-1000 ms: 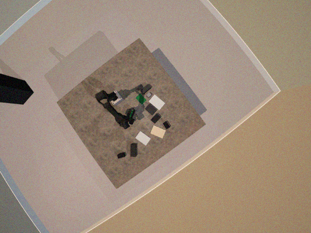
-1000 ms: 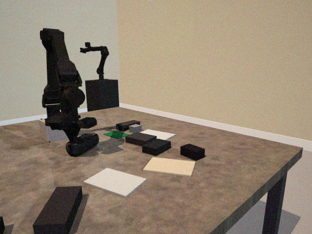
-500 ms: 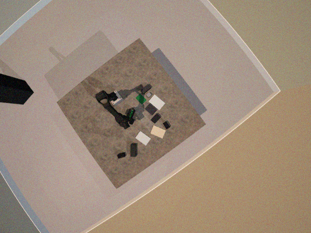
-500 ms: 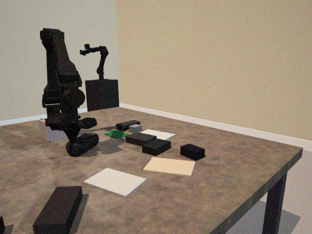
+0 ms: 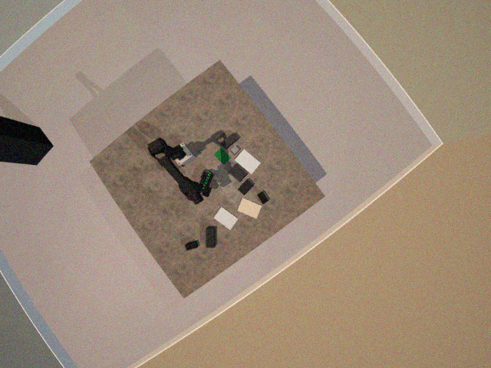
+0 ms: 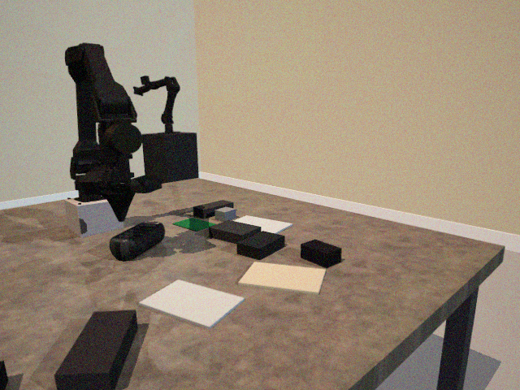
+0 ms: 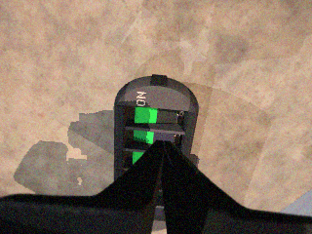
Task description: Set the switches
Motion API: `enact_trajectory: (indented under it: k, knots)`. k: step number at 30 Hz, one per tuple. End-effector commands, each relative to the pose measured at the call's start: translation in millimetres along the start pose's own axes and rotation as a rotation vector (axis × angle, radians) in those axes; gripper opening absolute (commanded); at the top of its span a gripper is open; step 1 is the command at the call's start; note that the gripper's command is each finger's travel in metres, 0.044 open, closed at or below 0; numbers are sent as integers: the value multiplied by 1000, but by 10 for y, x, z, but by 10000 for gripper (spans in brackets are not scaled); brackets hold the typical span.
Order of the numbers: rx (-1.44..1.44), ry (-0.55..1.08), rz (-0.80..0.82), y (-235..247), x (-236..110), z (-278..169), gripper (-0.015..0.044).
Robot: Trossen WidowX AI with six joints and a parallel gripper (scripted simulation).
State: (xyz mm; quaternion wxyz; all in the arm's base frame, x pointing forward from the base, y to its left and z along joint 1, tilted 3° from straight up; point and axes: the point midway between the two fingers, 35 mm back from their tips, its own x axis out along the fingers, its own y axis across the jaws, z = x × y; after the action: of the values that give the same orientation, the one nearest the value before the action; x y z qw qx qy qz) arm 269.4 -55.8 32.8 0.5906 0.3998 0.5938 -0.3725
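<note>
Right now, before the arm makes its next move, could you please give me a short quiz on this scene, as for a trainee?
1. True or false: the tool is shut and holds nothing.
2. Which face of the controller unit points upward? A: the switches. B: the label. C: a long side.
3. What word is printed beside the green switch ends?
Key: 1 true; 2 A; 3 ON.

One controller unit [image 6: 136, 240], two white plates [image 6: 192, 301], one green plate [image 6: 193, 223], one beige plate [image 6: 282, 277].

The gripper [image 6: 120, 214] hangs seemingly just above the controller unit [image 6: 136, 240].
</note>
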Motion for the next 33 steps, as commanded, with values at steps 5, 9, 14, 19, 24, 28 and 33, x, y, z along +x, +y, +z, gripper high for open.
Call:
enact_trajectory:
  k: [5,9,14,19,24,28,33]
  knots:
    - [0,9,-8,63,-32,-485,0]
    - [0,9,-8,63,-32,-485,0]
    - [-7,6,-11,65,-32,-486,0]
    - [-7,6,-11,65,-32,-486,0]
    - [0,10,4,30,-16,-480,0]
    - [-1,8,82,-175,89,-466,0]
    - [-7,-10,179,-426,237,-484,0]
